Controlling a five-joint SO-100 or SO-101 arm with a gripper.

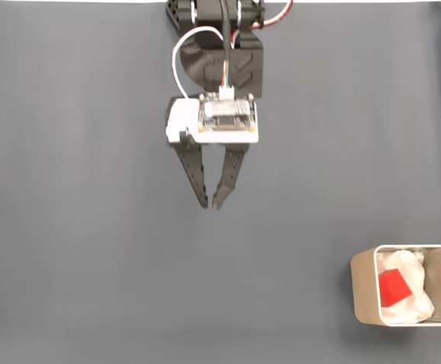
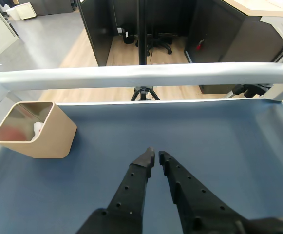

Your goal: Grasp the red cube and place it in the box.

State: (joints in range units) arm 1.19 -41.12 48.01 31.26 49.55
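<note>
The red cube (image 1: 392,287) lies inside the beige box (image 1: 363,288) on white soft lining, at the lower right of the fixed view. In the wrist view the box (image 2: 53,134) stands at the left, with a red tint on its inner wall; the cube itself is hidden there. My gripper (image 1: 210,205) hangs over the bare mat near the middle, far up and left of the box, its black fingers nearly together with nothing between them. In the wrist view the gripper (image 2: 157,157) points toward the far edge of the table.
A dark blue-grey mat (image 1: 91,227) covers the table. In the wrist view a white rail (image 2: 141,75) runs along the far table edge, with a tripod (image 2: 141,90) and office floor beyond it. The arm's base (image 1: 220,30) sits at the top centre of the fixed view.
</note>
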